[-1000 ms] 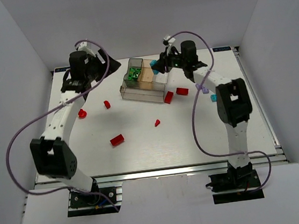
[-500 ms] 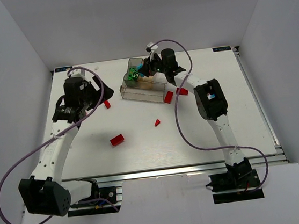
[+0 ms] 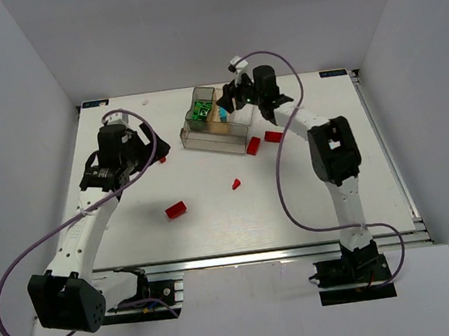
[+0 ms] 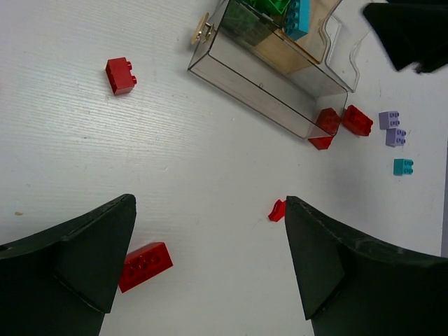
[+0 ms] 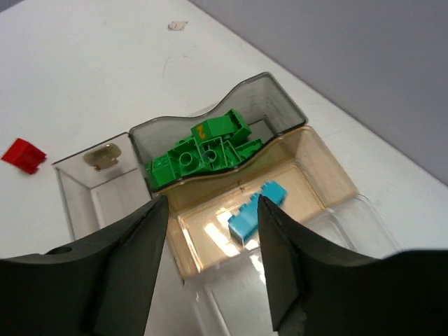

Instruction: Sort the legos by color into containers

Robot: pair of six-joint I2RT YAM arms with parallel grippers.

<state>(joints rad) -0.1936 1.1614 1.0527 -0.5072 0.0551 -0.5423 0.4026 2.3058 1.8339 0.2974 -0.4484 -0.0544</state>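
Observation:
The clear divided tray [image 3: 205, 138] stands at the back middle. Green bricks [image 5: 203, 150] fill its grey end compartment and one cyan brick [image 5: 257, 210] lies in the tan section. My right gripper [image 5: 210, 213] is open and empty just above that tan section; it also shows in the top view [image 3: 233, 98]. My left gripper [image 4: 210, 210] is open and empty above the table left of the tray [image 3: 130, 158]. Red bricks lie loose: one long [image 4: 146, 266], one tiny [image 4: 278, 210], one [image 4: 121, 75] left of the tray, two [image 4: 357, 120] at its right end.
Two pale purple bricks [image 4: 389, 120] and a small cyan brick [image 4: 402, 166] lie right of the tray, hidden under my right arm in the top view. White walls close in the table on three sides. A metal rail [image 3: 259, 253] runs along the near edge.
My right gripper carried the cyan brick from the tray's right side over the tan section and opened; the brick now lies there. My left arm swung from the back left toward the table's middle left.

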